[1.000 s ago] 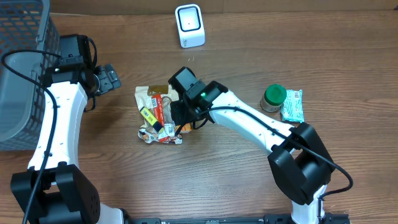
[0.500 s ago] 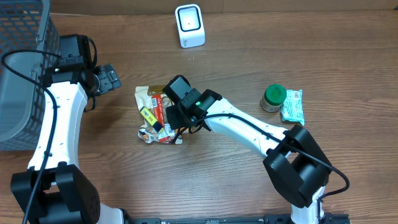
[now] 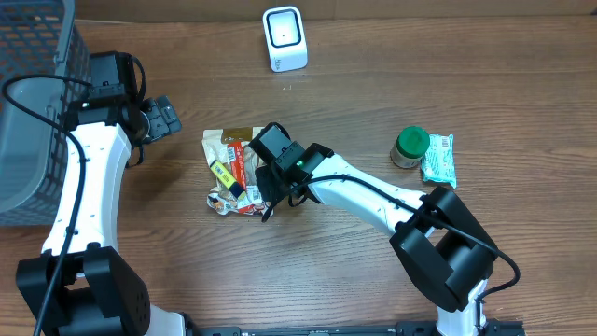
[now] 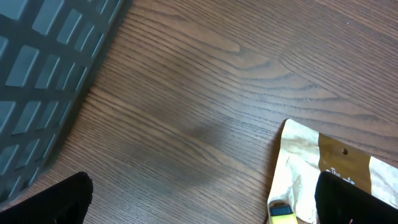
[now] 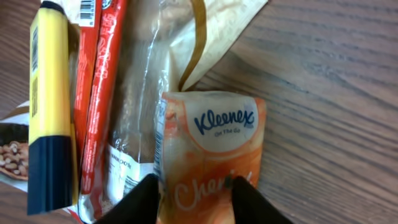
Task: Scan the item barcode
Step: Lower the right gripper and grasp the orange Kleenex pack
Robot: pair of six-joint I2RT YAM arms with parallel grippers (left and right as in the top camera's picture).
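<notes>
The Kleenex pack (image 5: 211, 149) lies at the edge of the snack-packet heap (image 3: 231, 173) mid-table, near a yellow tube (image 5: 48, 106). The right gripper (image 5: 198, 198) straddles it, not yet closed on its 2 sides. The left gripper (image 4: 202, 202) hangs spread wide beside the basket (image 4: 43, 74).

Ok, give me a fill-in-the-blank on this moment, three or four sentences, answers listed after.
1. The orange soft tissue pack between the fingers of the right tool carries the brand name ____.
2. The round jar beside the teal packet has a ____ lid.
3. The left tool stands wide open, holding ____.
4. The stick with the dark blue cap has a ____ body.

Missing words: Kleenex; green; nothing; yellow.
</notes>
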